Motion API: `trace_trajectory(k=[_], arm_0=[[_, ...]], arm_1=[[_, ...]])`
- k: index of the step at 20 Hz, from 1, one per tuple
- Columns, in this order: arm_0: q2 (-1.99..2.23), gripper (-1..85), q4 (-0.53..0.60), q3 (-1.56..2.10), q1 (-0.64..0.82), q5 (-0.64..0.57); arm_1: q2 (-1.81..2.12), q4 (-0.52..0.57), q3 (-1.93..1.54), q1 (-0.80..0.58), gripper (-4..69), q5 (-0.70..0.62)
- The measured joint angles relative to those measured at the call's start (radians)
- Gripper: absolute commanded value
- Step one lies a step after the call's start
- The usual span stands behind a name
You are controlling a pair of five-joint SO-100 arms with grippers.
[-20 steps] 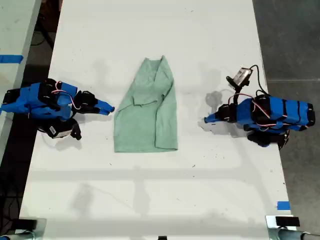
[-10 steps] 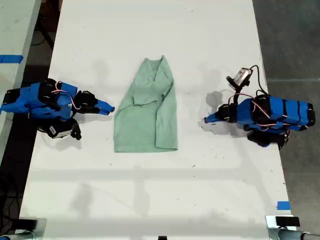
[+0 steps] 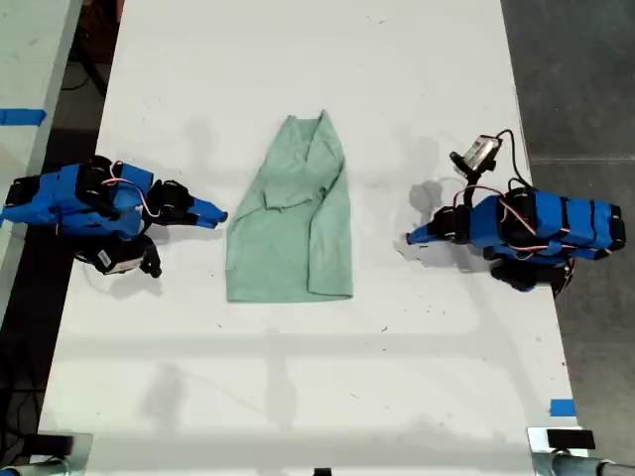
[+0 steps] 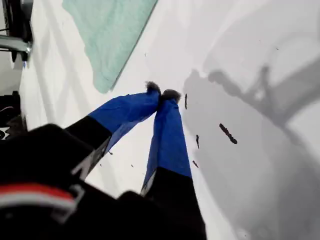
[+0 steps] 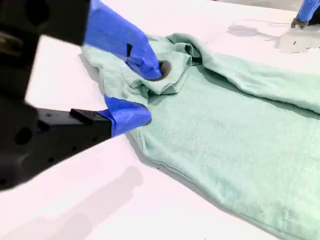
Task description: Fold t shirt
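The t shirt (image 3: 292,220) lay flat at mid-table (image 3: 298,397) in the exterior view, narrow end toward that view's top, a sleeve folded across its middle. My first gripper (image 4: 161,93) was at the exterior view's right (image 3: 409,238), low over bare table, fingertips touching, holding nothing, well apart from the shirt's edge (image 4: 107,35). My second gripper (image 5: 150,92) was at the exterior view's left (image 3: 220,215), just beside the shirt's edge. Its jaws were parted a little, over the edge of the fabric (image 5: 225,130); whether they touched the cloth, I could not tell.
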State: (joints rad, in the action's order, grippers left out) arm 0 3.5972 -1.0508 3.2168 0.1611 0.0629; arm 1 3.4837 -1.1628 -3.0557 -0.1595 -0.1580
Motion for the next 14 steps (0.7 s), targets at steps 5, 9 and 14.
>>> trace_trajectory(k=[5,9,14], arm_0=[[0.000,10.6,0.000,0.000,0.000,0.000],[0.000,10.6,0.000,0.000,0.000,0.000],[0.000,10.6,0.000,0.000,0.000,0.000]], arm_1=[[0.000,0.000,0.000,0.000,1.5,0.002],[0.000,0.000,0.000,0.000,1.5,0.006],[0.000,-0.006,0.000,0.000,1.5,0.018]])
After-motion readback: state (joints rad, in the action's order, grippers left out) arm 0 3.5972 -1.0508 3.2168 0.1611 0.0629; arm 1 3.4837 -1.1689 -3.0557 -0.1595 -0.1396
